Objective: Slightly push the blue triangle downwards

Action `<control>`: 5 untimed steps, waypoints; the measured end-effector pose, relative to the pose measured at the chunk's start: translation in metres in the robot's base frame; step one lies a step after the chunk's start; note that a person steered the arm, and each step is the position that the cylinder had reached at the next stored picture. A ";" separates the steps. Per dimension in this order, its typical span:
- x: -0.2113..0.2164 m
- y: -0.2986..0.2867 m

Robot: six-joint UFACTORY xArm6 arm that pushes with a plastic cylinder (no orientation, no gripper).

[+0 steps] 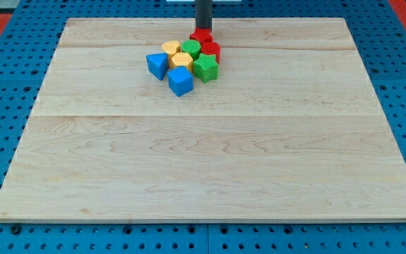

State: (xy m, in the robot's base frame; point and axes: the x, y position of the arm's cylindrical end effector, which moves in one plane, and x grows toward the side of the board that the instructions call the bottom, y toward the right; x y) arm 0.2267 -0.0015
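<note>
Blocks sit bunched in the upper middle of the wooden board [210, 162], close to its top edge. Leftmost is the blue triangle [157, 65], touching a yellow block [181, 60]; a blue cube [180, 81] lies just below and right of it. Green blocks [205, 68] and red blocks [209, 49] crowd the cluster's right side. My tip [203, 28] meets the top red block [201, 35], well away from the triangle; the rod has no jaws. Wide bare wood spreads below.
</note>
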 end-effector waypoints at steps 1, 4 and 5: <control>0.014 -0.011; 0.010 -0.089; 0.024 -0.127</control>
State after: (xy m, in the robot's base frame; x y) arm 0.2502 -0.1283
